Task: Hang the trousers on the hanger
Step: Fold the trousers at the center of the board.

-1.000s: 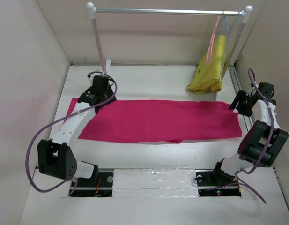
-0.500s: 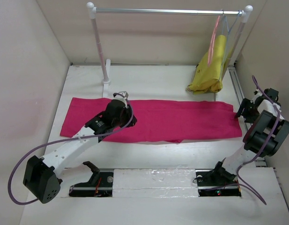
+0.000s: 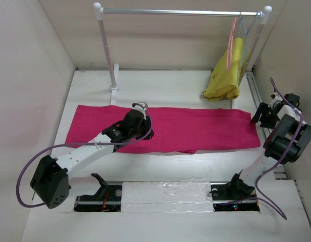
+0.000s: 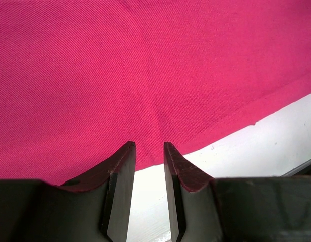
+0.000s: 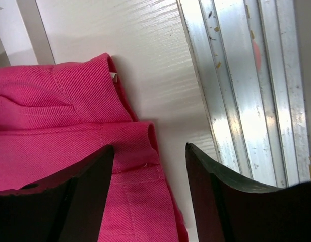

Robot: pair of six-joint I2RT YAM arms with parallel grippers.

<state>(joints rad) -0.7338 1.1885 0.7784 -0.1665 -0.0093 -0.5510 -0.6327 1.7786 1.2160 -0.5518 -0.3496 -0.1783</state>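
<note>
One pair of trousers (image 3: 185, 128) lies flat and lengthwise across the middle of the desk (image 3: 170, 91), running almost from the left edge to the right edge. One clothes rack (image 3: 180, 11) stands along the far edge. At its right end hang two hangers. One is the salmon-pink hanger (image 3: 230, 43), bare and well apart from the trousers. The other is a pale blue-grey hanger (image 3: 249, 26) just beside it. One yellow garment (image 3: 227, 75) hangs below them, its bottom bunched on the desk near the far right corner.

There are two arms. The left gripper (image 4: 147, 145) is over the left half of the trousers, at their near hem. Its jaws stand only a narrow slit apart, and white desk shows through the gap. A faint crease in the cloth runs up from the slit, but it cannot be told whether the tips pinch any fabric.

The right gripper (image 5: 149, 147) is at the right end of the trousers, over the waistband corner. Its jaws are spread wide and hold nothing. One finger is above the cloth and the other above bare desk, next to the metal track (image 5: 246, 75) along the right edge.
</note>
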